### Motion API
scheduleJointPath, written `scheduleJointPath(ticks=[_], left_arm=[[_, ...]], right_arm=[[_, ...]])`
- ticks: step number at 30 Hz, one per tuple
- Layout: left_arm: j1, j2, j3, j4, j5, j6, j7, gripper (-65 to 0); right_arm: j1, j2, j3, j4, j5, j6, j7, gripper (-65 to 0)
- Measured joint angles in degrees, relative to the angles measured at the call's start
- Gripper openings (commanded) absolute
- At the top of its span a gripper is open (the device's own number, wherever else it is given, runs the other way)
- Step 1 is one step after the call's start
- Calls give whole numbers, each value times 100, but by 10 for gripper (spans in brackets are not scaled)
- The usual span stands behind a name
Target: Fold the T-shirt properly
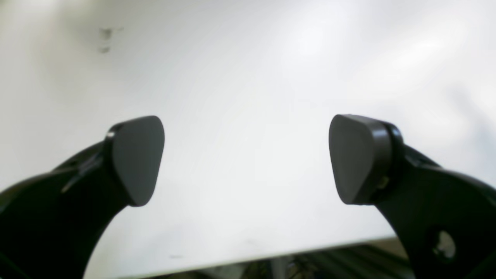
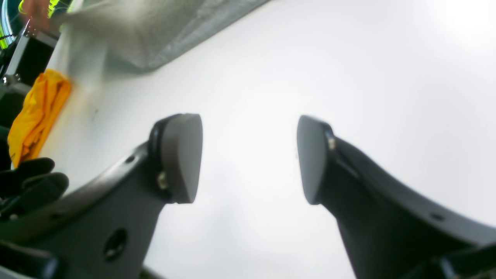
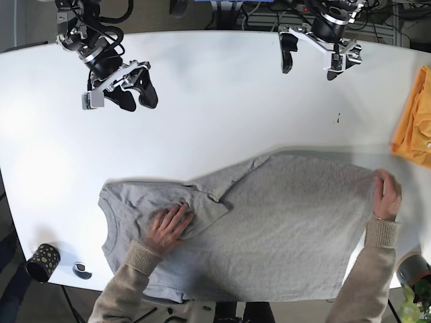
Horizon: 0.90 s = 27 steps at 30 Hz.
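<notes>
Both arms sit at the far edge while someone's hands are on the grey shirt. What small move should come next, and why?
Probably none yet: hold both arms where they are. A person has one hand on the grey T-shirt and the other gripping its corner, apparently smoothing it out. The left tool and right tool hang open over bare white table, well clear of the cloth. Once the hands withdraw, lowering toward a shirt edge seems sensible.

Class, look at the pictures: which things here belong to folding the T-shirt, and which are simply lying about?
Part of the job:
grey T-shirt
left gripper, open
right gripper, open
table

Just lying about:
yellow cloth
spotted cup

A person's hands are on the shirt.
</notes>
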Motion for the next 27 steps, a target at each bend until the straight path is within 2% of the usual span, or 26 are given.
scheduleJointPath(ticks=[3, 8, 9, 13, 27], left_arm=[[-234, -13, -254, 0, -52, -57, 205, 0], [-326, 4, -525, 0, -81, -562, 280, 0], [-323, 17, -568, 0, -76, -551, 286, 0], [-310, -13, -640, 0, -59, -509, 302, 0], [-326, 0, -636, -11, -57, -531, 302, 0]], right_arm=[[431, 0, -4, -317, -9, 7, -299, -290], [1060, 4, 26, -879, -15, -15, -476, -289], [1137, 4, 24, -977, 2, 24, -518, -289], [1333, 17, 11, -1331, -35, -48, -595, -289], [1241, 17, 31, -1335, -26, -42, -586, -290]])
